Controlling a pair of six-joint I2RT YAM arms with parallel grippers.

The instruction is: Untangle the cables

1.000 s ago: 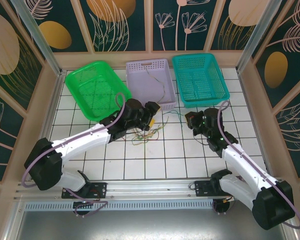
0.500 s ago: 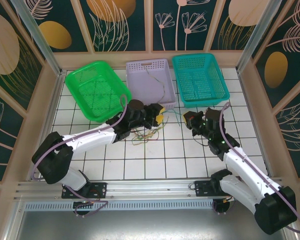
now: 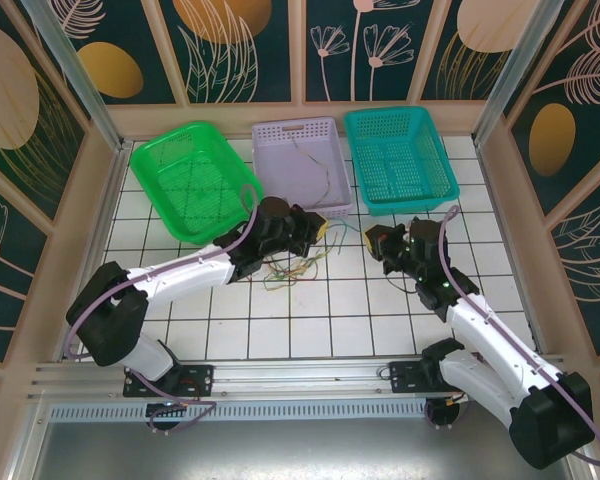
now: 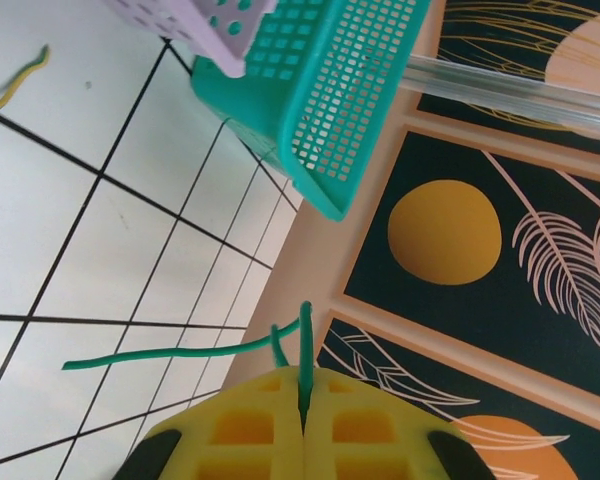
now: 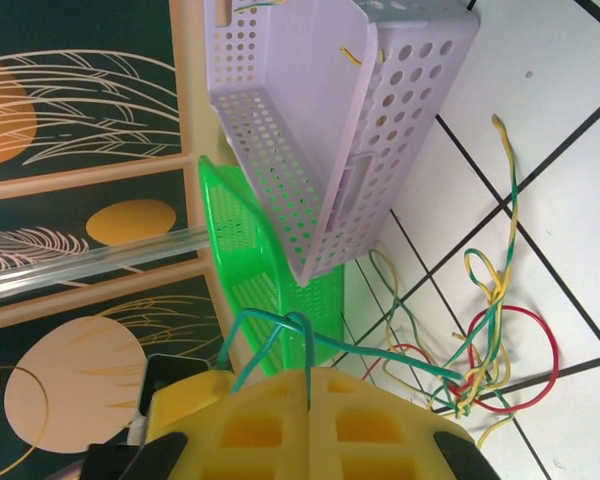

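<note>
Left gripper, just in front of the lilac basket: your yellow pads are pressed flat together, with a green strand nipped in the seam. The strand is thin, smooth and limp. It sticks up as a short stub above the pads and trails off sideways over the white tiles.

The tangle lies on the tiles in front of the lilac basket, a little to its left. It is loose loops of yellow, green and red wire, wavy and springy, crossing one another many times. One more thin wire lies inside the lilac basket, which is hard perforated plastic.

Right gripper, off the lilac basket's front right corner: it is clenched too, with a green strand looped out of the pad seam and running down toward the tangle.

Risks, as I judge them:
- If both grips are on the same wire, spreading them fast could cinch the knot instead of freeing it.
- The slick wire may slide out of the pads under tension.
- A pull may drag the whole tangle along, or snag it on the lilac basket's holes.
</note>
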